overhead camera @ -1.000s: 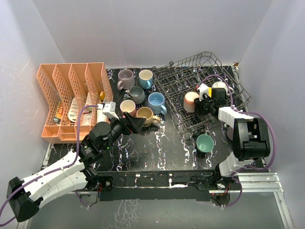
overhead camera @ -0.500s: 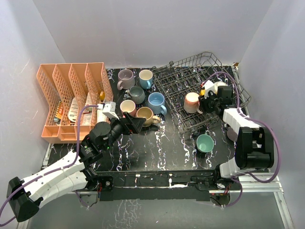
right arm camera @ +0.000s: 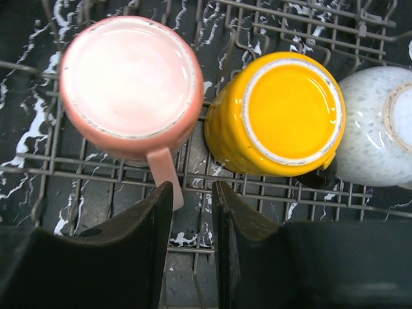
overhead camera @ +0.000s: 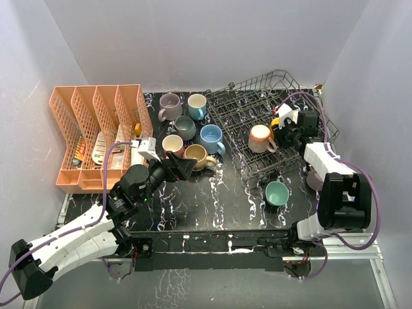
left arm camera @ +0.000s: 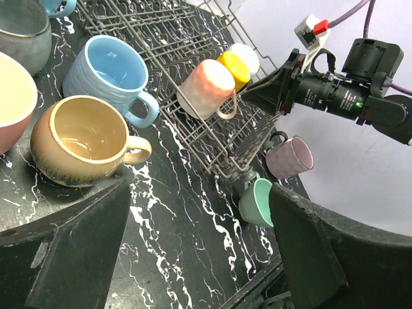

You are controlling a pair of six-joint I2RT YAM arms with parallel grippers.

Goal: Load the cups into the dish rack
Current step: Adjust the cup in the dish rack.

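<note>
The dish rack [overhead camera: 251,106] stands at the back right. Upside down in it are a pink cup [right arm camera: 129,87], a yellow cup [right arm camera: 283,112] and a white speckled cup [right arm camera: 380,129]. My right gripper [right arm camera: 192,193] hovers over the rack wires, its jaws narrowly open and empty. The pink cup's handle [right arm camera: 164,177] ends beside its left fingertip. In the top view the right gripper [overhead camera: 279,134] is just right of the pink cup [overhead camera: 259,138]. My left gripper [overhead camera: 187,166] stands wide open and empty, just left of a tan cup [overhead camera: 197,156].
More cups stand left of the rack: mauve [overhead camera: 170,106], white-blue [overhead camera: 197,106], grey [overhead camera: 185,127], blue [overhead camera: 211,138] and pink [overhead camera: 172,145]. In front of the rack are a green cup [overhead camera: 277,193] and a mauve cup [left arm camera: 290,156]. An orange organiser [overhead camera: 96,135] stands at the left.
My right gripper has drawn back to the right and farther from the pink cup, which stays in the rack. Its jaws widened briefly, then narrowed. The left arm has not moved.
</note>
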